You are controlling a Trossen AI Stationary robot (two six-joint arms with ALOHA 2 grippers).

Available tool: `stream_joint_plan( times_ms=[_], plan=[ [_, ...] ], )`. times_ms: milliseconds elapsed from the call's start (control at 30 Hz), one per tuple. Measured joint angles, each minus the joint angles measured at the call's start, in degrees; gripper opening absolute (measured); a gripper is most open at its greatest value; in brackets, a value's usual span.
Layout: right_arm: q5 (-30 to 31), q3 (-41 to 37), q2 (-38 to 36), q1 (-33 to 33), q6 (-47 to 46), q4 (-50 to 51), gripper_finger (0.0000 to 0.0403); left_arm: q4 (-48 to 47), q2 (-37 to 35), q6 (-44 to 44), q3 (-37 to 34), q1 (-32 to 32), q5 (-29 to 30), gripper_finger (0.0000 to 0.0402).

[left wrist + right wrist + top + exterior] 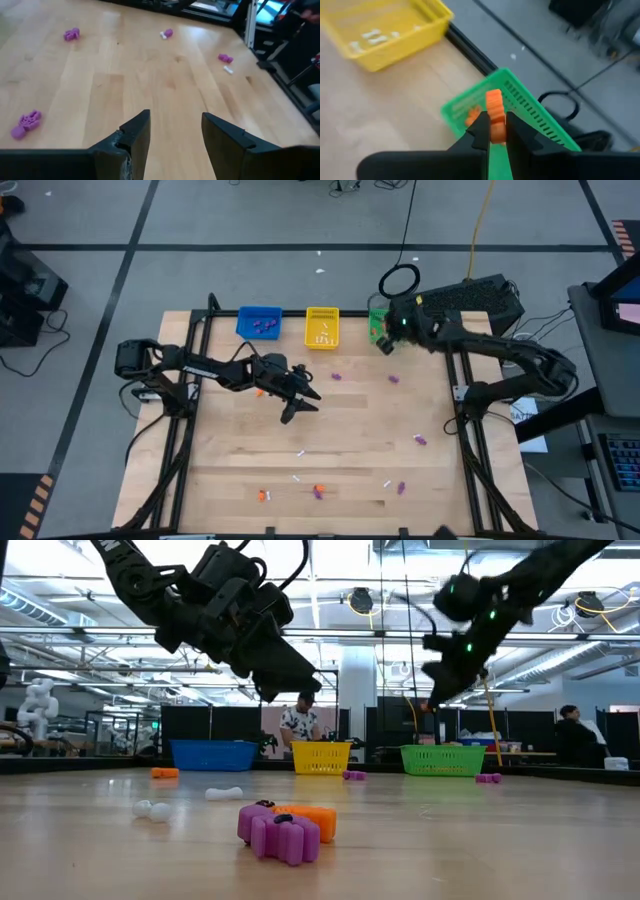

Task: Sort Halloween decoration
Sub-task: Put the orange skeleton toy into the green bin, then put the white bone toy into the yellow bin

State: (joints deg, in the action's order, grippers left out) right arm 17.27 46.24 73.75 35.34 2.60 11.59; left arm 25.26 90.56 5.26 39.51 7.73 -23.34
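Observation:
Tiny orange, purple and white trinkets lie scattered on the wooden table [230, 450]: purple ones [336, 376] [420, 440], orange ones [318, 491] and white ones [300, 451]. My left gripper [300, 398] [175, 117] hangs open above bare wood left of the table's middle and holds nothing. My right gripper [385, 337] [494, 120] is over the green basket [520, 107] at the far edge, shut on an orange trinket [494, 102]. More orange pieces [471, 118] lie inside that basket. My right gripper pinches the orange trinket between its two fingertips [481, 122], and the trinket's upper part [493, 97] sticks out past them. It is lifted clear, above the green basket's opening. The fingers slant down from above.
A blue basket [260, 322] with purple pieces and a yellow basket [322, 328] with white pieces stand beside the green one along the far edge. In the low view a purple [280, 835] and an orange trinket [312, 818] lie close to the camera. People show in the room behind.

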Motion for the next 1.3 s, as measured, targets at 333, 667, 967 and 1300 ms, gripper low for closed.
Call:
stream_joint_plan(
  times_ms=[333,667,967,1300],
  plan=[
    [-11.51,0.84,12.43,15.94,-0.61,0.49,0.0024,-2.07,0.02,-0.23,0.0,-0.48,1.6,0.0176],
    [-11.6,9.77,19.67,17.57,-1.9,10.89,0.0074,-2.03,0.02,-0.27,-0.02,-0.48,1.6,0.0176],
    [-11.32,14.81,16.11,14.68,-2.96,13.77,0.015,-13.34,-2.52,-2.24,1.22,-1.76,4.93,0.0173],
    [-11.26,-0.87,3.22,2.05,-10.06,-10.4,0.0008,-35.65,-5.33,1.52,6.22,-13.25,19.96,0.0066]
  ],
)
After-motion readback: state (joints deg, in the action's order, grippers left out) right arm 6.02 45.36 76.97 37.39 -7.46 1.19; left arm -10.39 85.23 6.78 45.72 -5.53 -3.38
